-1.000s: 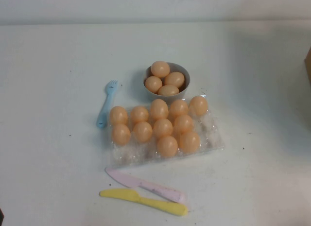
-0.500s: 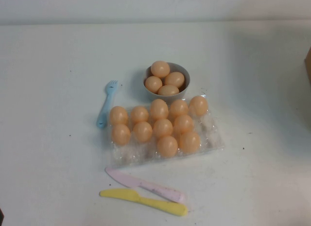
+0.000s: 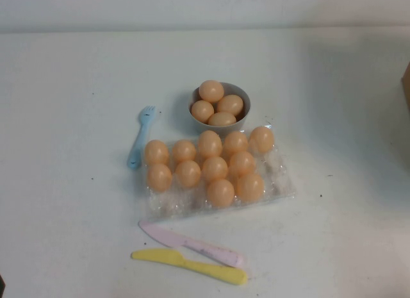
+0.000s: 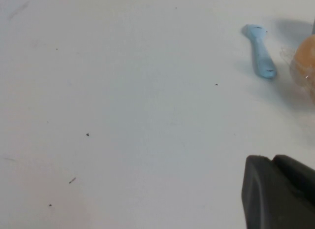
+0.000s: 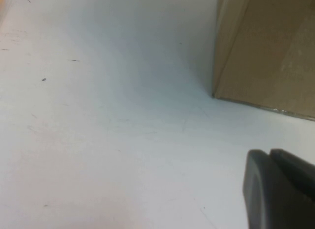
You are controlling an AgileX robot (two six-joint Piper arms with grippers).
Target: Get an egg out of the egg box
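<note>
Right now the egg box (image 3: 214, 173) lies just in front of the grey bowl (image 3: 238, 124), eleven eggs sitting in its cups, the two front-row eggs (image 3: 220, 192) among them. My right gripper (image 5: 280, 189) hangs closed and empty beside a cardboard box (image 5: 266, 51), well away from the egg box. My left gripper (image 4: 278, 192) hovers over bare table past the blue fork (image 4: 259, 56); its fingers are closed.

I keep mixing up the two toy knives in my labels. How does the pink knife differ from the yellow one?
The pink knife is pale pink with darker specks; the yellow knife is plain bright yellow. The pink knife lies nearer the egg box, the yellow knife nearer the table's front edge. Both lie flat, roughly parallel, blades toward the robot's left. Neither the left gripper nor the right gripper is near them.
</note>
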